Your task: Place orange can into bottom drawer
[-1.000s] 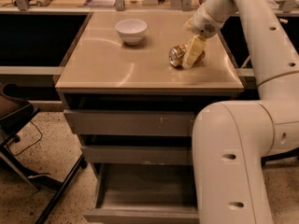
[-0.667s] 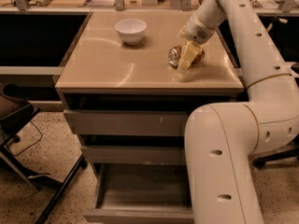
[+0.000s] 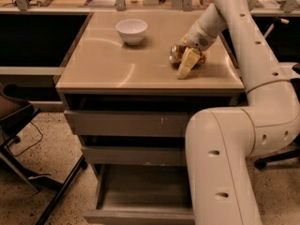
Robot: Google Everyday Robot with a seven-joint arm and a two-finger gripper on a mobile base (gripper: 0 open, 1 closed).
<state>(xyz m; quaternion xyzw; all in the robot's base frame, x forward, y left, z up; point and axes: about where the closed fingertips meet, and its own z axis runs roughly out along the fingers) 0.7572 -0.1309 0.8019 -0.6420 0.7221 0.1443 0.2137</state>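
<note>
One orange can (image 3: 176, 54) lies on its side toward the right of the surface (image 3: 108, 67), and the end effector (image 3: 188, 64) is right down against it. Whether it has clamped on I cannot tell. A thin, dented can like this looks light, slick and easily crushed, so I'd take it gently across the round body. Well below, the bottom drawer (image 3: 140, 216) stands pulled open.
</note>
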